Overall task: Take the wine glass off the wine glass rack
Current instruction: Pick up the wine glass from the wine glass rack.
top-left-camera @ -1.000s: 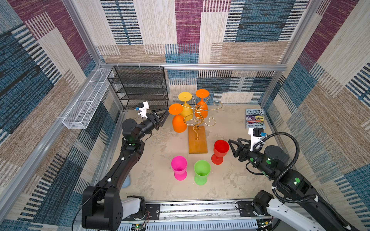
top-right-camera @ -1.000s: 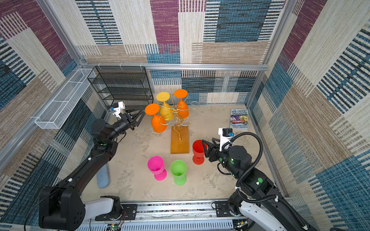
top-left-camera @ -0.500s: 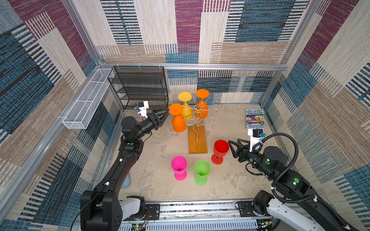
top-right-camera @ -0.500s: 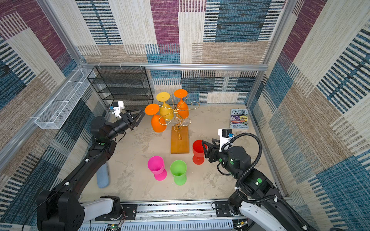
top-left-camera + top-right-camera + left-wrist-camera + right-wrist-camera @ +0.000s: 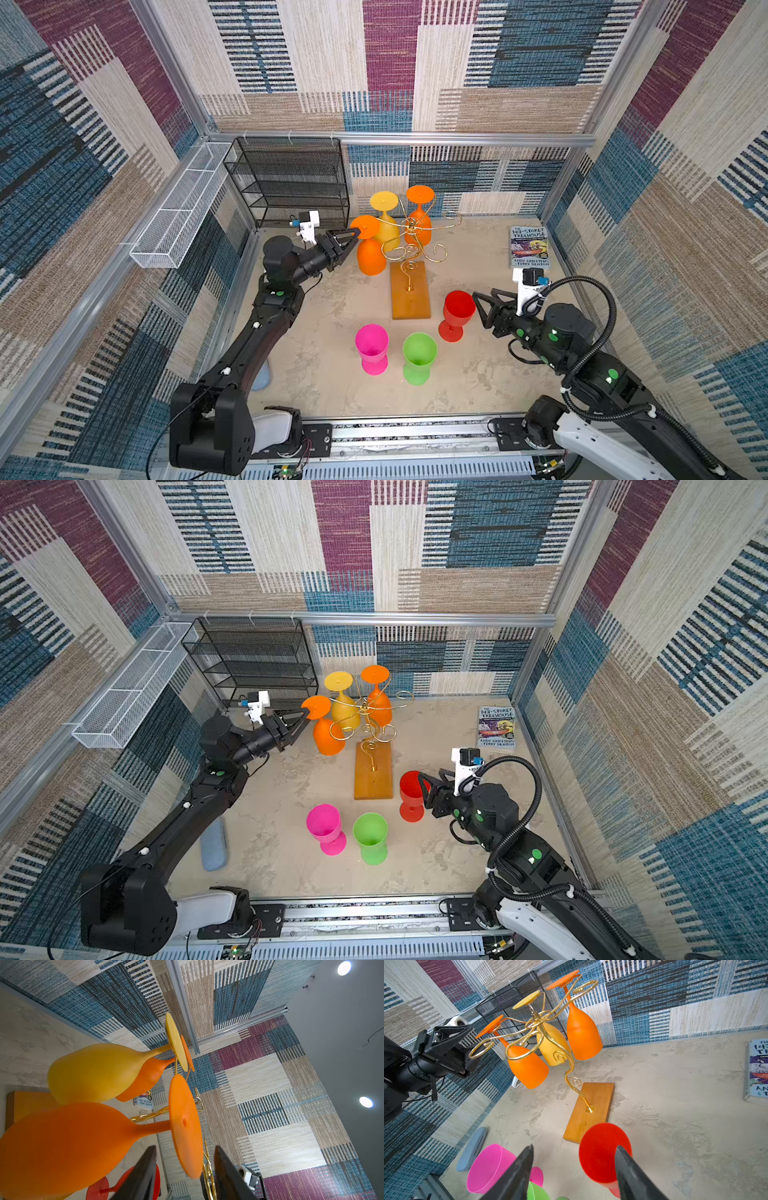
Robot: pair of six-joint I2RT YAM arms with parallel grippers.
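Wine glass [image 5: 370, 257], orange, hangs bowl-down from a scroll arm of the wine glass rack [image 5: 409, 299], on the side nearest the left arm, its flat foot resting on top of the gold wire. The left gripper [image 5: 352, 240] is level with that foot, its jaws apart with the foot's edge between them, not pressed onto it. A yellow glass [image 5: 384, 232] and another orange glass [image 5: 417, 228] hang behind. The right gripper [image 5: 477, 305], jaws apart and empty, sits just beside a red glass [image 5: 457, 309] standing on the worktop [image 5: 332, 299]
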